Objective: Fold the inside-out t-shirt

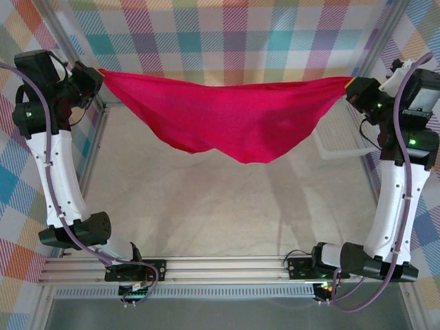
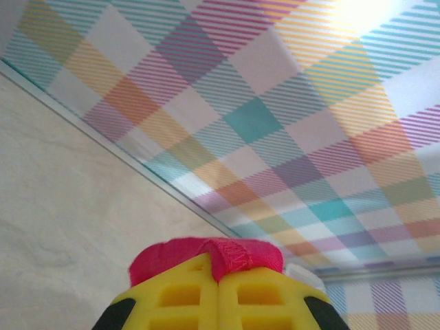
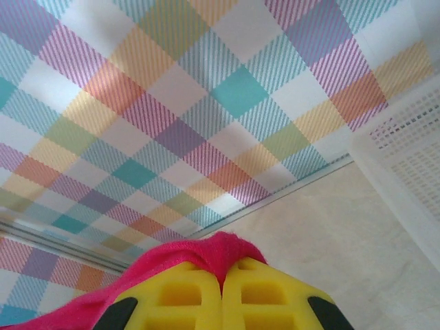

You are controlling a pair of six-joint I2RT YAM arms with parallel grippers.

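Plaid walls [image 1: 234, 34] back a pale bench [image 1: 206, 206]; toward 12 o'clock the t-shirt [image 1: 234, 117] hangs above it, sagging in the middle. At the cloth's 9 o'clock end the left end effector [image 1: 98, 74] is clamped tight on a red corner, and the right end effector [image 1: 352, 88], at 3 o'clock, pinches the opposite corner likewise.

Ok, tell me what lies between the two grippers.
The t-shirt spans the gap, pinched by the left gripper and right gripper, sagging in the middle; the top view shows it.
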